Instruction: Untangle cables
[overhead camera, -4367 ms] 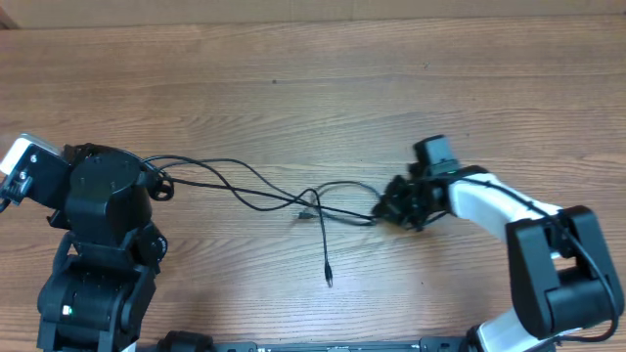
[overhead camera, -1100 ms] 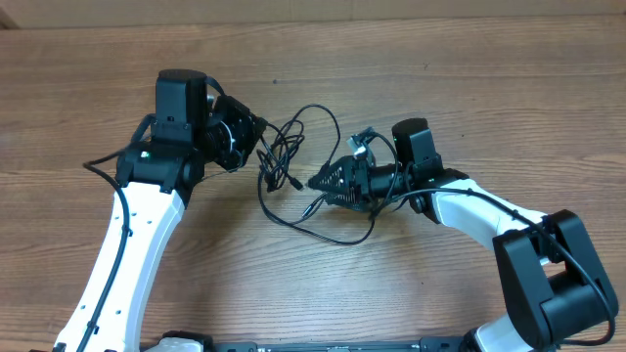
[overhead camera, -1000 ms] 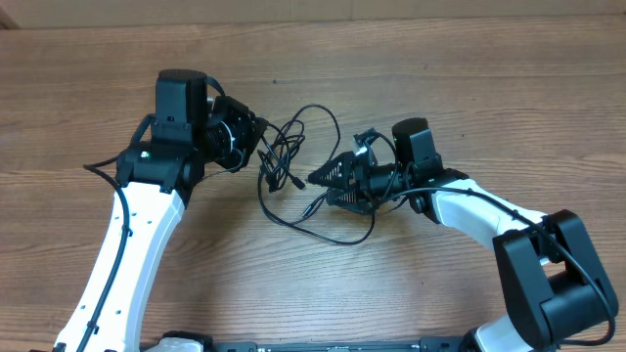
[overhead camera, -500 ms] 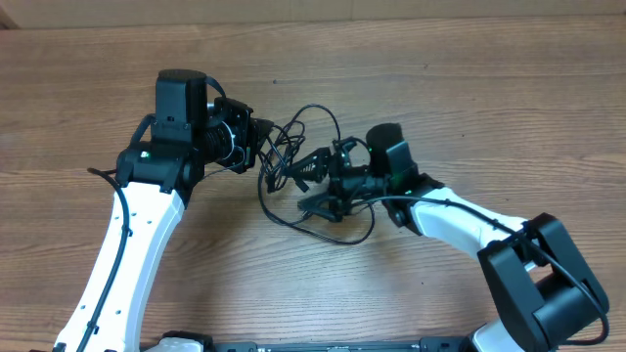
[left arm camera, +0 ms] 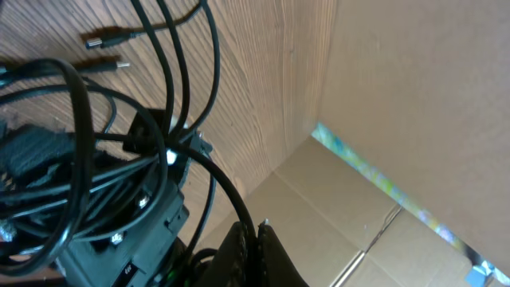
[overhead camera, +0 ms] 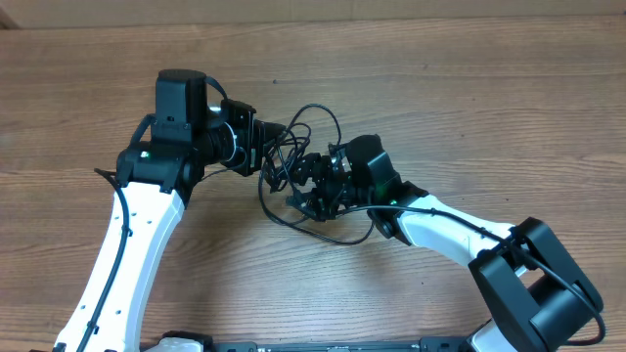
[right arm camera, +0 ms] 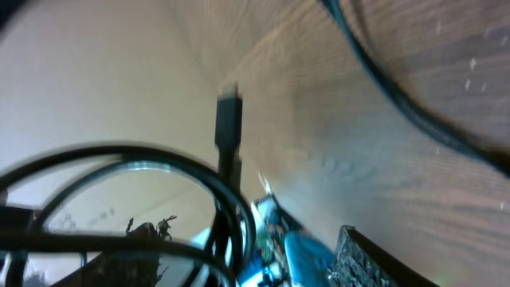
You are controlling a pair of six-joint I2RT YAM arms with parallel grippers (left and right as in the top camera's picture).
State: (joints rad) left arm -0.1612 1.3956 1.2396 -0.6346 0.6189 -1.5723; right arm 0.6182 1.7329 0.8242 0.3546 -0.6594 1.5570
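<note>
Cables point(overhead camera: 278, 159) in overhead: we see them bunched mid-tabletop point(overhead camera: 440, 98), between both hands. The left hand point(overhead camera: 262, 137) is closed at the bundle's left edge. The right hand point(overhead camera: 303, 184) has its jaws apart with cables between them.

Left wrist: a cable runs into the closed left hand point(left arm camera: 251, 247), and two plug ends point(left arm camera: 100, 38) lie on the wood.

Right wrist: blurred, with cables point(right arm camera: 231, 199) looping close up.
</note>
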